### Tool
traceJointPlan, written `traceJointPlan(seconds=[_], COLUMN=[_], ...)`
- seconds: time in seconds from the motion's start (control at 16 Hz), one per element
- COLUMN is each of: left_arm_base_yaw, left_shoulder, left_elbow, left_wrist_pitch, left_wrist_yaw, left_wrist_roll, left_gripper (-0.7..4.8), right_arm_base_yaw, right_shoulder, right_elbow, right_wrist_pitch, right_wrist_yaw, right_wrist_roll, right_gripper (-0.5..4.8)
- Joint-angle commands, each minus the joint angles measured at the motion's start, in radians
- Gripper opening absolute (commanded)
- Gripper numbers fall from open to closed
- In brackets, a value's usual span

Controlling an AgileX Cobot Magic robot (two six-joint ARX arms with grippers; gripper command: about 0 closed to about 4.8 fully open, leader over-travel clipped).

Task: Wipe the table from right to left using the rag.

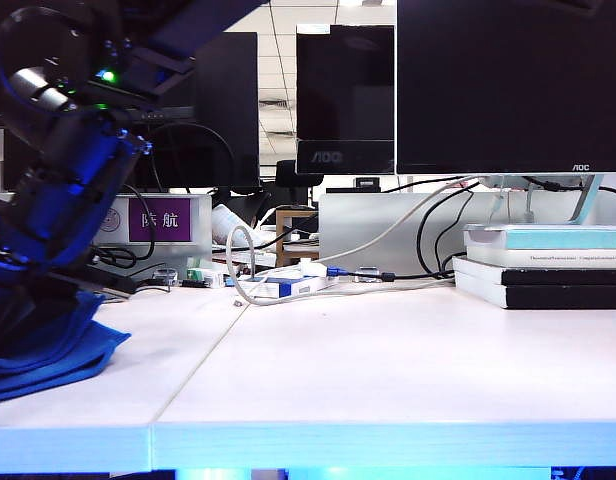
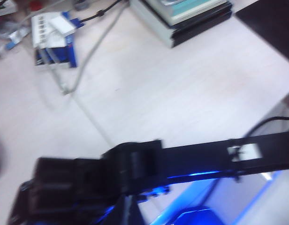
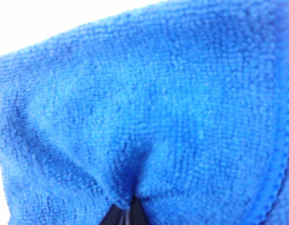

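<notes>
Your right gripper [image 3: 127,216] is clenched on the soft royal-blue microfibre rag [image 3: 149,117]. In its wrist view the fuzzy cloth gathers into a tight fold that runs down into the dark fingertips, and blue pile fills almost the whole picture.

From the exterior view, the rag [image 1: 48,355] lies folded in layers at the far left end of the wide pale whitish-pink table [image 1: 388,370], close to the front edge, with a black arm bearing down on it. You can take that for the right arm reaching across, since only its camera is full of cloth.

What matters for the coming move is that almost no table remains to the left of the rag. The whole bare top stretches away to its right, past the seam between the panels towards the stack of books [image 1: 548,265]. I judge the right-to-left pass to be at or near its end.

Your left gripper hangs above the table, its jaws shut on nothing, and its wrist view shows mostly the table, books and cables, with a dark arm across the lower part.

The rag looks thick, looped and folded into flat layers.
</notes>
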Motion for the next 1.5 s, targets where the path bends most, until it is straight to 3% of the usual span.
traceJointPlan(seconds=[0.06,0.31,0.56,0.69,0.81,1.0,1.5], left_arm_base_yaw=[0.000,0.003,0.004,0.004,0.004,0.004,0.009], left_shoulder=[-0.003,-0.001,-0.002,-0.002,-0.003,-0.003,-0.003], left_elbow=[0.004,-0.045,-0.092,-0.092,-0.092,-0.090,-0.091], left_wrist_pitch=[-0.076,-0.140,-0.159,-0.158,-0.162,-0.166,-0.149], left_wrist_yaw=[-0.205,-0.402,-0.415,-0.455,-0.501,-0.501,-0.496], left_wrist_roll=[-0.004,-0.030,-0.030,-0.023,-0.018,0.000,0.016], left_gripper=[-0.05,-0.05,-0.05,-0.05,-0.05,-0.05,-0.05], right_arm_base_yaw=[0.005,-0.001,-0.002,-0.007,-0.011,-0.013,-0.035], right_shoulder=[0.010,0.010,0.009,0.007,-0.003,-0.024,-0.114], right_elbow=[-0.007,-0.007,-0.007,-0.006,-0.007,-0.006,-0.006], right_wrist_pitch=[-0.017,-0.034,-0.043,-0.046,-0.053,-0.047,-0.088], right_wrist_yaw=[-0.002,0.000,-0.007,-0.057,-0.077,-0.077,-0.078], right_wrist_roll=[-0.007,-0.007,-0.006,-0.006,-0.006,-0.007,-0.011], right_gripper=[-0.01,-0.01,-0.01,0.12,1.31,1.81,1.80])
